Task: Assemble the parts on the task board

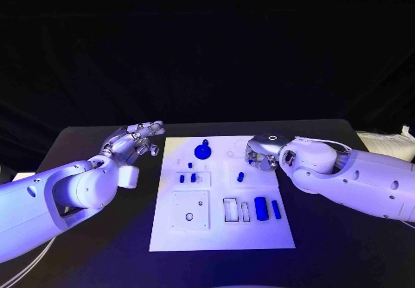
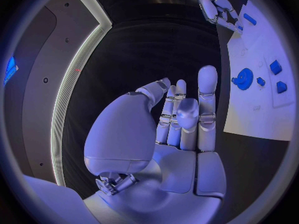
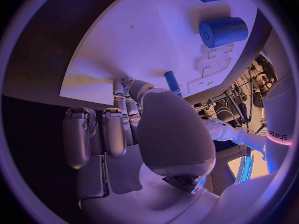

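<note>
Over the task board (image 1: 220, 237), right robot hand (image 1: 262, 153), grasp obscured; left robot hand (image 1: 134, 141) spread, empty.

The left hand (image 2: 177, 134) is over the dark table, fingers straight and close together, holding nothing. Beside it lies the white board (image 2: 258, 104) with a blue round part (image 2: 243, 78). The right hand (image 2: 215, 5) is at the board's far end.

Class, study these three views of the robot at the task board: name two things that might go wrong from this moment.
The right hand is lowered over the task board, with a small blue peg by its fingertips; the peg may be knocked or tipped. The left hand hovers open off the board's edge, so nothing steadies the board against sliding.
</note>
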Action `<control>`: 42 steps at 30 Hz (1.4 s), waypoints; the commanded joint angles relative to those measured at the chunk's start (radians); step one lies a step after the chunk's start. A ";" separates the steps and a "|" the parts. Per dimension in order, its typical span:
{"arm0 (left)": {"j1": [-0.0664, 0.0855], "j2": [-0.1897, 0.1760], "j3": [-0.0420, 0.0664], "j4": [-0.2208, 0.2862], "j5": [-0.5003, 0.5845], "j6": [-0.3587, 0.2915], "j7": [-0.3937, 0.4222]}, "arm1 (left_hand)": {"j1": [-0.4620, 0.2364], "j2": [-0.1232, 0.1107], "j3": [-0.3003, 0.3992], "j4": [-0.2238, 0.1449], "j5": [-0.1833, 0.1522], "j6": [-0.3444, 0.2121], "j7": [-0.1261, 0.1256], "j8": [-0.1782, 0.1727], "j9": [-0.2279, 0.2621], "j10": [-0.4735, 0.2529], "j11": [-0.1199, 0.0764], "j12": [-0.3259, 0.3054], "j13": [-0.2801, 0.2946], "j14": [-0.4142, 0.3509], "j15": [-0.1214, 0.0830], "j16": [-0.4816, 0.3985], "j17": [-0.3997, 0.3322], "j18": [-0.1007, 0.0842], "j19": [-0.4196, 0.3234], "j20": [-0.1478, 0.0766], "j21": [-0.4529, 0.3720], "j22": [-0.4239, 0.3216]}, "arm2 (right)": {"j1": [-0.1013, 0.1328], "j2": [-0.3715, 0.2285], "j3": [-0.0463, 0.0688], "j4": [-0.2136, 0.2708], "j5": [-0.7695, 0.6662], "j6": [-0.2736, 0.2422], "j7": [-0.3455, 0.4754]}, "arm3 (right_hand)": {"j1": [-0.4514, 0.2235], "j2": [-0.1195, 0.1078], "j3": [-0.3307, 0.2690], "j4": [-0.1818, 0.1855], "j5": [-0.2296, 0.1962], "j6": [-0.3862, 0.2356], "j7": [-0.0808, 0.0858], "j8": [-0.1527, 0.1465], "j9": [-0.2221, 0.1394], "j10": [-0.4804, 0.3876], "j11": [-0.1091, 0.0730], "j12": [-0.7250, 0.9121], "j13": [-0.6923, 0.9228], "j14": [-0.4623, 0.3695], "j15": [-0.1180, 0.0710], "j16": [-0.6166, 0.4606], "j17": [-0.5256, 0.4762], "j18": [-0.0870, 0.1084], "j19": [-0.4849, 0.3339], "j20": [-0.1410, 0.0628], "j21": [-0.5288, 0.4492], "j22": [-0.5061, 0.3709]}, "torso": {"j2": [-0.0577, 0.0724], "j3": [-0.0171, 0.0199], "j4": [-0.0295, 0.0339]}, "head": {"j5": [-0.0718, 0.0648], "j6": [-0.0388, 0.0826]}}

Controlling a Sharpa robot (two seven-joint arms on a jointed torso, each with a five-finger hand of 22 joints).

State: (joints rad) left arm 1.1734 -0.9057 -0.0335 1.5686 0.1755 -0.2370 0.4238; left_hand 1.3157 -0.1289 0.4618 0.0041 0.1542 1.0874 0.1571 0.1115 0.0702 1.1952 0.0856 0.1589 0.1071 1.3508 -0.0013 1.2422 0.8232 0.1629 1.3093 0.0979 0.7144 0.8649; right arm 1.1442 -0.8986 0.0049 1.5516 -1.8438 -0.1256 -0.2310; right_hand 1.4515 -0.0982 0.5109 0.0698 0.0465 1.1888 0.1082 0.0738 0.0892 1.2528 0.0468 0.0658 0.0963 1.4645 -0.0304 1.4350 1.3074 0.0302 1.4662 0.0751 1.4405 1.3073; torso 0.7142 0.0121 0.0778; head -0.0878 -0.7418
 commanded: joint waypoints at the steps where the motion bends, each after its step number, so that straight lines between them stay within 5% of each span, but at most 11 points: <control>1: 0.000 0.001 0.000 0.000 0.004 0.006 0.003 | 0.006 0.008 -0.005 0.000 0.004 -0.009 0.002 0.002 -0.002 -0.008 -0.002 0.006 0.001 -0.009 0.001 -0.005 -0.002 0.007 -0.008 0.000 -0.007 -0.002 | -0.002 0.000 0.000 0.006 0.000 -0.042 -0.010 | -0.004 -0.005 0.000 -0.007 0.002 0.002 0.007 0.001 0.002 0.000 0.005 -0.003 -0.002 0.071 0.008 -0.004 0.065 0.014 0.017 0.002 -0.001 0.084 | 0.000 0.0001 -0.0002 | -0.001 0.001; 18: 0.000 0.002 0.000 -0.010 0.004 0.010 -0.006 | 0.004 0.007 -0.011 -0.002 0.005 -0.019 0.007 -0.001 -0.003 -0.021 0.002 0.009 0.001 -0.013 0.004 -0.007 -0.009 0.007 -0.010 0.002 -0.017 -0.009 | 0.003 -0.033 0.010 0.052 0.014 -0.073 -0.022 | -0.011 -0.008 -0.001 -0.007 0.002 0.005 0.007 0.002 0.003 0.003 0.006 -0.002 -0.005 0.071 0.009 -0.005 0.064 0.014 0.017 0.003 0.000 0.084 | 0.000 -0.0001 -0.0016 | -0.002 -0.001; 28: 0.000 -0.003 0.000 -0.012 0.004 0.009 -0.008 | 0.004 0.008 -0.013 -0.004 0.006 -0.023 0.009 -0.003 -0.003 -0.027 0.004 0.011 0.001 -0.014 0.006 -0.008 -0.012 0.008 -0.012 0.003 -0.022 -0.014 | 0.009 -0.076 0.019 0.156 0.023 -0.098 -0.023 | -0.012 -0.008 -0.001 -0.007 0.002 0.005 0.007 0.002 0.003 0.004 0.007 -0.002 -0.005 0.071 0.009 -0.005 0.064 0.014 0.017 0.003 0.000 0.084 | 0.001 0.0002 -0.0006 | 0.002 -0.003; 32: 0.000 -0.003 -0.001 -0.013 0.004 0.010 -0.007 | 0.004 0.008 -0.013 -0.004 0.006 -0.024 0.009 -0.003 -0.003 -0.028 0.005 0.012 0.001 -0.015 0.006 -0.008 -0.013 0.008 -0.012 0.003 -0.023 -0.014 | 0.008 -0.077 0.022 0.225 0.032 -0.115 -0.013 | -0.010 -0.009 0.002 -0.011 0.002 0.006 0.009 0.001 0.004 0.006 0.007 -0.002 -0.007 0.071 0.009 -0.005 0.064 0.014 0.018 0.003 0.001 0.086 | 0.001 0.0002 -0.0002 | 0.013 -0.005; 42: 0.000 0.004 -0.002 -0.011 0.004 0.015 -0.006 | 0.004 0.008 -0.014 -0.004 0.006 -0.025 0.009 -0.003 -0.004 -0.029 0.005 0.012 0.001 -0.015 0.006 -0.008 -0.013 0.008 -0.012 0.004 -0.024 -0.015 | -0.018 -0.028 0.022 0.303 0.040 -0.113 0.009 | -0.008 -0.010 0.006 -0.016 0.002 0.005 0.012 0.000 0.004 0.006 0.010 -0.002 -0.010 0.071 0.009 -0.004 0.065 0.014 0.018 0.003 0.001 0.086 | -0.001 -0.0025 -0.0001 | 0.059 -0.019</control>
State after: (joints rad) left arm 1.1730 -0.9041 -0.0355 1.5551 0.1762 -0.2362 0.4131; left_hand 1.3157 -0.1289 0.4536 0.0013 0.1539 1.0699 0.1675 0.1114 0.0674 1.1738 0.0927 0.1667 0.1067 1.3440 0.0054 1.2383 0.8110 0.1628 1.3057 0.1015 0.6970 0.8509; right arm 1.1315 -0.9316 0.0274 1.8492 -1.8056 -0.2325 -0.2395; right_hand 1.4445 -0.1057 0.5150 0.0600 0.0437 1.1906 0.1132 0.0728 0.0917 1.2560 0.0540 0.0644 0.0874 1.4669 -0.0282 1.4350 1.3078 0.0301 1.4662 0.0751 1.4405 1.3077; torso 0.7143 0.0108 0.0789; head -0.0422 -0.7561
